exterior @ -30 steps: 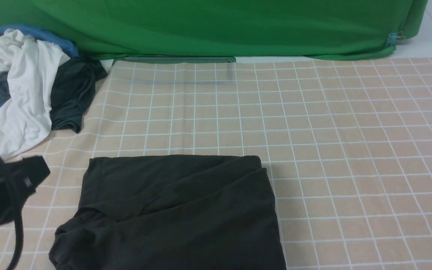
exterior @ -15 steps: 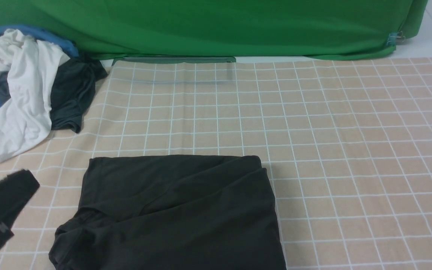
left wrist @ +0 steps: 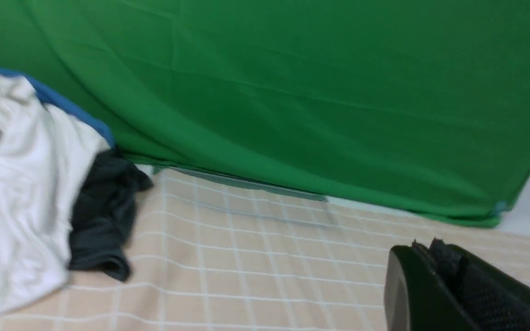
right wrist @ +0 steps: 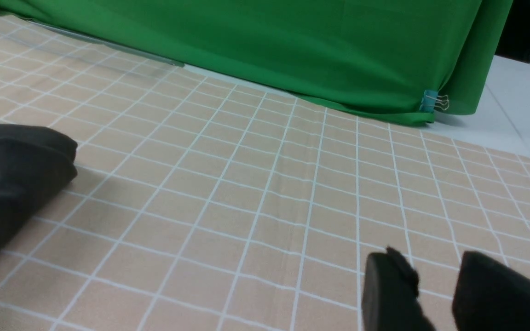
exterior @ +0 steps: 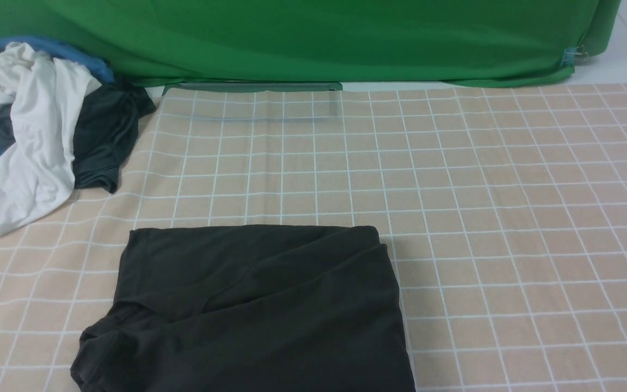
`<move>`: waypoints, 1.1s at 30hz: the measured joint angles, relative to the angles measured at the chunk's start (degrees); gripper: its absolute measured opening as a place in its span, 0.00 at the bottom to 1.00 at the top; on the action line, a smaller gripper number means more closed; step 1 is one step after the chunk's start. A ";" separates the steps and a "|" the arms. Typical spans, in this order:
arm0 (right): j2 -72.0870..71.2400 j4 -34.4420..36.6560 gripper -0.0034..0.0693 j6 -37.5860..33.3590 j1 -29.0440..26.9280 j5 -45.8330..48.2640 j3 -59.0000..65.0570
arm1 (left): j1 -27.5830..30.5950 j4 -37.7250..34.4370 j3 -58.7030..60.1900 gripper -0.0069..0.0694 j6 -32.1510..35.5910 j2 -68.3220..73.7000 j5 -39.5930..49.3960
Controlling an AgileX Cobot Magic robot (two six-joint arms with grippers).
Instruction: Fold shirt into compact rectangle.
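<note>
Two grippers, both empty. Left gripper [left wrist: 435, 276]: jaws pressed together, nothing between them, hanging above the checked cloth and off the shirt. In the front view only a dark sliver of that arm shows at the left edge. Right gripper [right wrist: 435, 289]: jaws partly apart with a visible gap, nothing in it, hovering over bare cloth well to the right of the shirt; it's not in the front view at all.

Large plain black soft-knit T-shirt [exterior: 253, 305] lies on the beige white-grid tablecloth [exterior: 509, 218] at the near edge, left of centre, running off the bottom of the front view. Far edge and right edge are straight and layered, so it reads as already doubled over into a rough rectangle. Near-left corner is bunched and bulges outward [exterior: 93, 348], a sleeve or hem poking out, I'd guess. No print visible, probably folded inside.

Crumpled white garment [exterior: 30, 136] with a blue piece and a smaller dark grey garment [exterior: 104, 136] are heaped at the far-left corner, well apart from the shirt, likely parked out of the fold area.

Judgement: folding is nearly done or done; both arms clear of the fabric fits that. Only loose end is that near-left bulge; tucking it would square the shape.
</note>
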 joint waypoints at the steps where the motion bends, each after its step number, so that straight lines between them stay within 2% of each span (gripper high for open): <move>1: 0.00 0.00 0.37 0.00 0.00 0.00 0.00 | 0.00 2.39 0.00 0.11 0.21 0.00 0.00; 9: 0.00 0.00 0.37 0.00 0.00 0.00 0.00 | 0.00 5.90 0.97 0.11 -0.76 -0.07 -0.74; 11: 0.00 0.00 0.37 0.31 0.00 0.00 0.00 | 0.00 8.45 4.51 0.11 -6.44 -0.23 -2.58; 12: 0.00 0.00 0.37 0.00 0.00 0.00 0.00 | 0.00 11.22 7.73 0.11 -12.38 -0.76 -4.53; 14: 0.00 0.06 0.37 0.00 0.00 0.00 0.00 | 0.00 15.55 11.81 0.11 -19.25 -2.02 -6.10; 17: 0.00 0.06 0.37 0.31 0.00 0.00 0.00 | 0.00 21.35 18.87 0.11 -25.46 -6.88 -5.67; 23: 0.00 0.06 0.38 0.35 0.00 0.00 0.00 | 0.00 20.27 23.49 0.11 -26.25 -16.48 -1.54; 33: 0.00 0.00 0.38 0.35 0.04 0.02 0.00 | 0.00 20.18 23.55 0.11 -24.96 -17.08 0.66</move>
